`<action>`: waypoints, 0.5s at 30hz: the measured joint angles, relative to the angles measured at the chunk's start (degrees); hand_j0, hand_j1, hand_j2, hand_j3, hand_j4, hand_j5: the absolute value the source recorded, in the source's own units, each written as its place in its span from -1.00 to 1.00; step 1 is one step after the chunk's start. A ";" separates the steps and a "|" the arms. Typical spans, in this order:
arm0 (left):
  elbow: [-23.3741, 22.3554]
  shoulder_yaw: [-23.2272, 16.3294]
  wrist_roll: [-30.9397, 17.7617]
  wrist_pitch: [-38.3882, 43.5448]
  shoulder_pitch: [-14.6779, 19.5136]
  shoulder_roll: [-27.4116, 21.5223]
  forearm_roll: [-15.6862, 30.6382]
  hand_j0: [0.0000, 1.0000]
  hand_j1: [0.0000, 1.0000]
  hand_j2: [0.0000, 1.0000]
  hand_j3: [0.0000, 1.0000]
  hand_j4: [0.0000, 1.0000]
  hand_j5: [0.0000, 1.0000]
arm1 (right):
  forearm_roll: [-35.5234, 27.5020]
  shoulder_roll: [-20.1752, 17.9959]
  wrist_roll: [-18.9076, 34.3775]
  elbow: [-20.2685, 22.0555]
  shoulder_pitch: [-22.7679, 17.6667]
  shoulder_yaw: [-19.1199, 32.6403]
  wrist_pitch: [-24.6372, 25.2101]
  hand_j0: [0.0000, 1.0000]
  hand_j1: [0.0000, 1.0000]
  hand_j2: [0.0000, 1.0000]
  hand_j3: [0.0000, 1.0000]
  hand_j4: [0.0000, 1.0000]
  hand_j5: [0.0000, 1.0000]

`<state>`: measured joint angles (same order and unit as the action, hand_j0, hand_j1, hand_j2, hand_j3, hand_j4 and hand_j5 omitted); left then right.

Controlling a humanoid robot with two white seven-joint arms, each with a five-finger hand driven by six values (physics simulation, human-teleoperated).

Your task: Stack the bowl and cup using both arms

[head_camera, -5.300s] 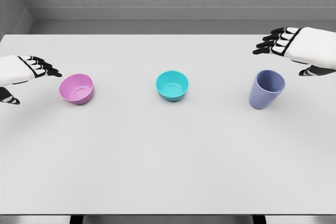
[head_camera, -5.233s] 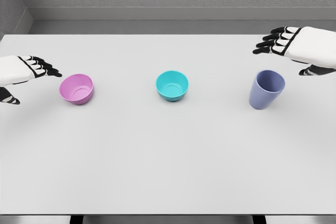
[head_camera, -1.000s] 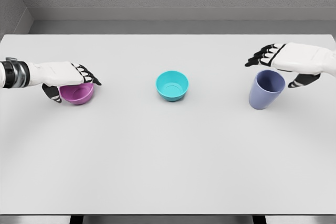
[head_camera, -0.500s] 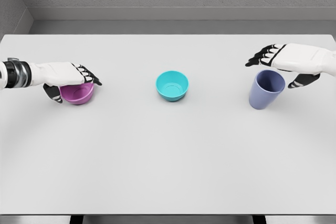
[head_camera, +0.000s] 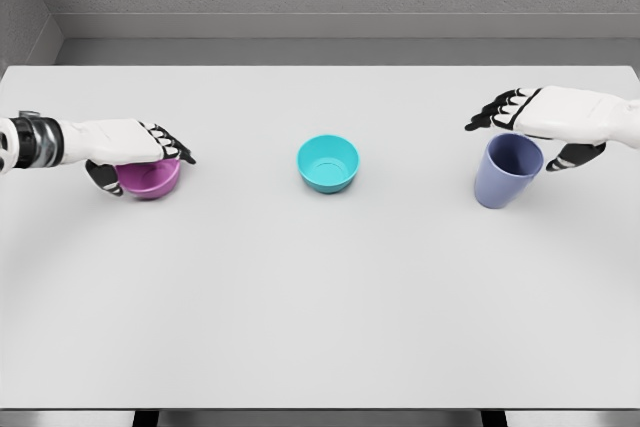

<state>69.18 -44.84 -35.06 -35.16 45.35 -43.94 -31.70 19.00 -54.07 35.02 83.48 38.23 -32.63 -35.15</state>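
Head view of the white bench [head_camera: 320,327] with three vessels in a row: a small pink plastic bowl [head_camera: 152,179] at left, a small turquoise plastic bowl [head_camera: 328,163] at centre, and a tall lavender plastic cup [head_camera: 507,171] at right, all upright and well apart. Compared with five seconds ago, when both hands hovered clear, the left hand [head_camera: 125,147] now lies over the pink bowl, fingers [head_camera: 172,145] draped across its far rim and thumb below its near left side; over the last second it has barely moved, and the bowl still rests on the bench. The grasp appears closed on the bowl but not lifted. The right hand [head_camera: 545,122] has come down to the cup's rim, fingers extended and relaxed, thumb beside the wall, holding nothing. Stacking has not begun; lifting toward the centre bowl is probably next.
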 measured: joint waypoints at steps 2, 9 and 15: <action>0.00 0.01 0.00 -0.01 0.00 0.09 -0.21 0.78 0.78 0.78 0.78 0.78 0.78 | 0.00 0.00 0.00 -0.23 0.00 0.00 0.00 1.00 1.00 1.00 1.00 1.00 1.00; 0.07 -0.02 0.04 0.02 0.00 0.19 -0.31 0.44 0.44 0.44 0.44 0.44 0.44 | 0.01 0.00 0.00 -0.87 0.00 -0.01 0.00 1.00 1.00 1.00 1.00 1.00 1.00; 0.08 -0.03 0.04 0.04 0.00 0.21 -0.21 0.27 0.27 0.27 0.27 0.27 0.27 | 0.01 0.00 0.00 -1.17 0.00 -0.01 0.00 1.00 1.00 1.00 1.00 1.00 1.00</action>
<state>69.26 -44.87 -35.01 -35.12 45.35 -43.73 -31.90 19.01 -54.07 35.02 82.31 38.23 -32.64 -35.15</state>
